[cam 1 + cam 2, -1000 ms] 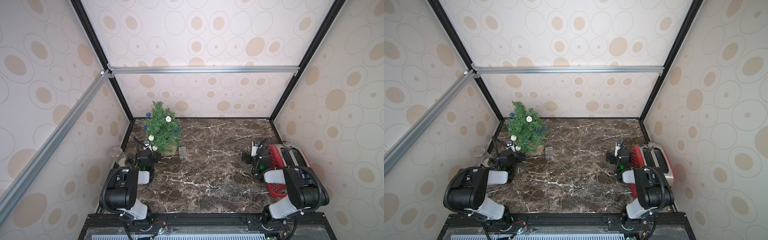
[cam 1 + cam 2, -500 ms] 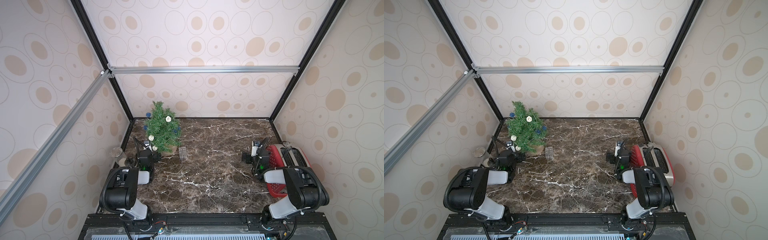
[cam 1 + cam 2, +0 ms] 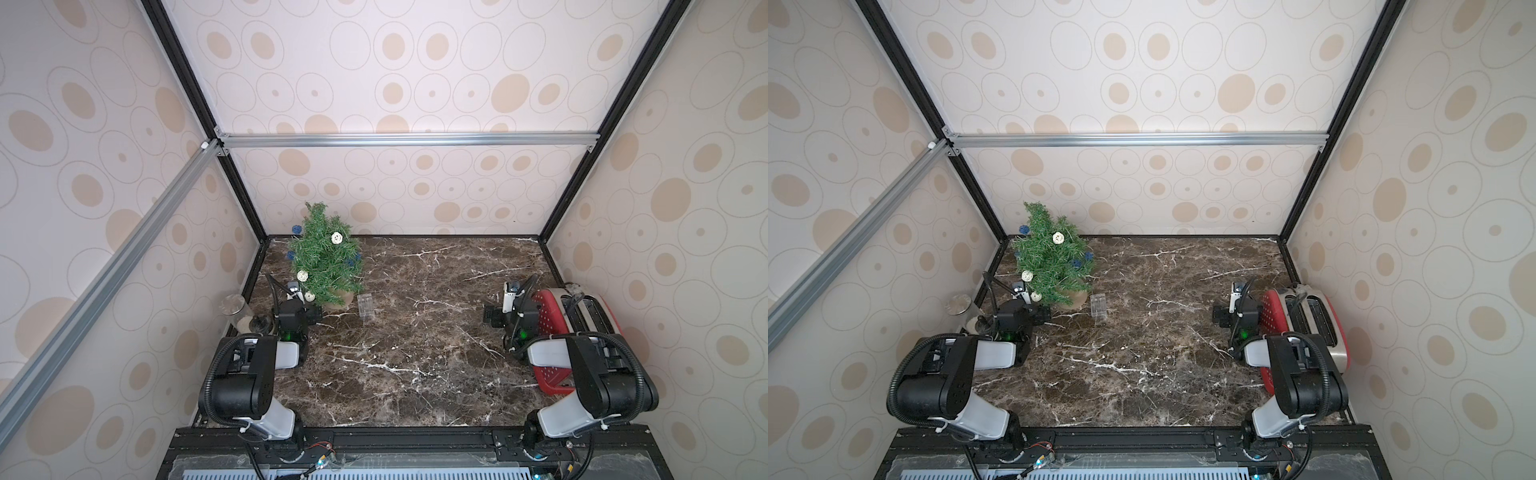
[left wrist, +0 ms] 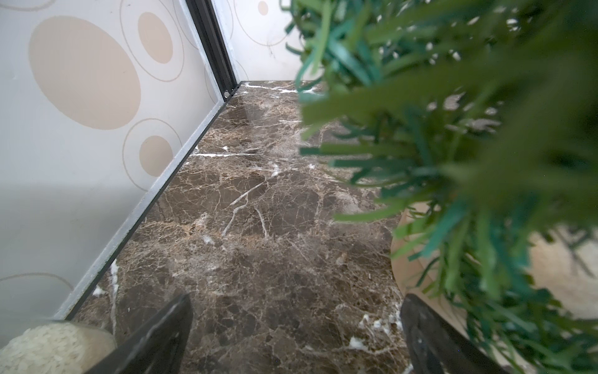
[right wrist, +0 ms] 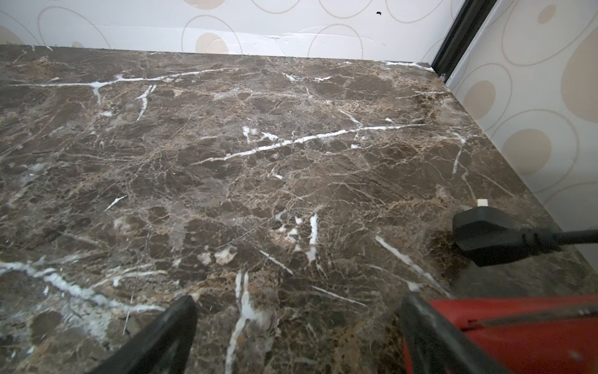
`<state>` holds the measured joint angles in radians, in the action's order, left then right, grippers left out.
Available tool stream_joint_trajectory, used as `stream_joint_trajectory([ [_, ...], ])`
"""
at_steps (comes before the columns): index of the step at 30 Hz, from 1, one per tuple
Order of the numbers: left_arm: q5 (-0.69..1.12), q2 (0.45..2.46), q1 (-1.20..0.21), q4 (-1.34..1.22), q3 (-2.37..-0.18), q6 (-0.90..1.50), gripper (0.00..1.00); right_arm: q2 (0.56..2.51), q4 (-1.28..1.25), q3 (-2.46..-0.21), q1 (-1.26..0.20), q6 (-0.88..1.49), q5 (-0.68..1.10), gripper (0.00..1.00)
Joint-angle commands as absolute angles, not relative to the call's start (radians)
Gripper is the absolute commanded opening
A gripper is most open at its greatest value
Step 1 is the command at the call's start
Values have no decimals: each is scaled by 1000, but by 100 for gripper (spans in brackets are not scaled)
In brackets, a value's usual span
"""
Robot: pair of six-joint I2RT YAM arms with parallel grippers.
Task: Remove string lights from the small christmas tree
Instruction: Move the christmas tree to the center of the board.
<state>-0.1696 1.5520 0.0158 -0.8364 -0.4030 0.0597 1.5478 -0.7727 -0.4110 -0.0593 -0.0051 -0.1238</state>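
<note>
Both arms are folded low, with the upper links raised over the near edge of the table (image 3: 415, 353) and the forearms laid forward close to the marble surface. The left gripper (image 4: 293, 336) is held just above the table with its fingers spread wide apart and nothing between them. The right gripper (image 5: 297, 323) is set likewise, wide apart and empty. The small christmas tree (image 3: 326, 257) is placed upright in the far left corner, just beyond the left gripper. The string lights (image 3: 336, 237) are wound through its branches, cream and dark blue balls being seen in both top views. Their clear battery box (image 3: 365, 306) is laid on the table just beside the tree's base. None of the balls is resolved in the left wrist view, where only blurred needles, the tan base and possibly some pale specks of a ball are shown. A glass jar (image 4: 48, 343) with pale filling is shown beside the left finger. A red basket (image 5: 517, 323) is shown against the right finger, and a black plug (image 5: 482, 233) is shown lying near it. A toaster (image 3: 590, 311) beside the basket is shown only in the top views.
</note>
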Motion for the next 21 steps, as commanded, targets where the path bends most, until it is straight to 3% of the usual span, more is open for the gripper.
stream_joint_trajectory([
  [1,-172,1543,19,-838,-428,41,99,1538,-793,-423,-56,-7,-124,100],
  [14,-171,1537,19,-851,-422,43,99,1534,-803,-419,-53,-1,-120,100],
  [21,-129,1369,18,-673,-432,46,99,1451,-637,-471,-52,1,-129,100],
])
